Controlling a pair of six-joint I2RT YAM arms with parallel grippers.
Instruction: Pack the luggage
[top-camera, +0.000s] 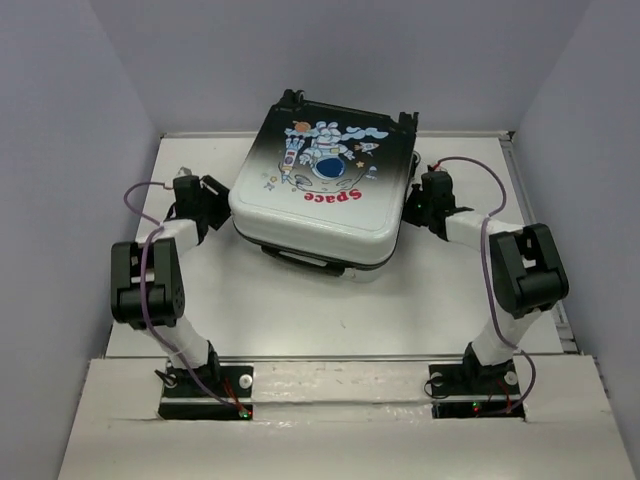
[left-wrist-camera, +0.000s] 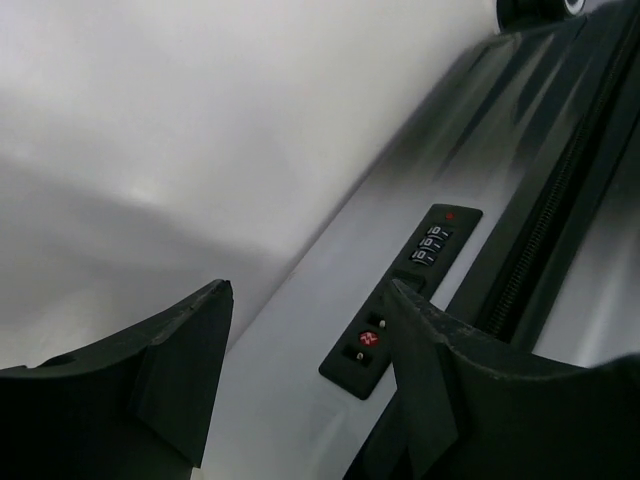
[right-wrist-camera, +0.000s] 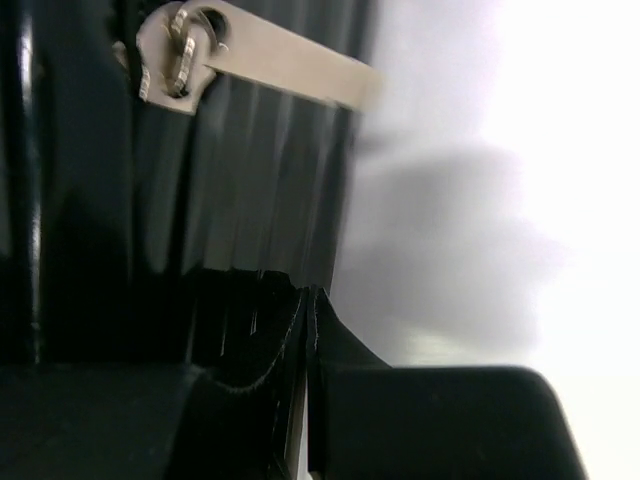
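Note:
The luggage (top-camera: 320, 190) lies closed and flat at the table's middle back, astronaut and red "Space" print facing up. My left gripper (top-camera: 222, 200) is open at its left side. In the left wrist view the gripper (left-wrist-camera: 310, 290) frames the silver shell, with the combination lock panel (left-wrist-camera: 400, 290) and the black zipper line (left-wrist-camera: 545, 225) just beyond the right finger. My right gripper (top-camera: 418, 205) is shut against the luggage's right side. In the right wrist view the gripper (right-wrist-camera: 308, 292) has its jaws together, below a silver zipper pull (right-wrist-camera: 260, 55) on the dark shell (right-wrist-camera: 230, 170).
The luggage's carry handle (top-camera: 305, 262) faces the arms at its near edge. Black caster wheels (top-camera: 290, 98) stick out at the far edge. The white table (top-camera: 300, 320) has raised walls at the left, back and right.

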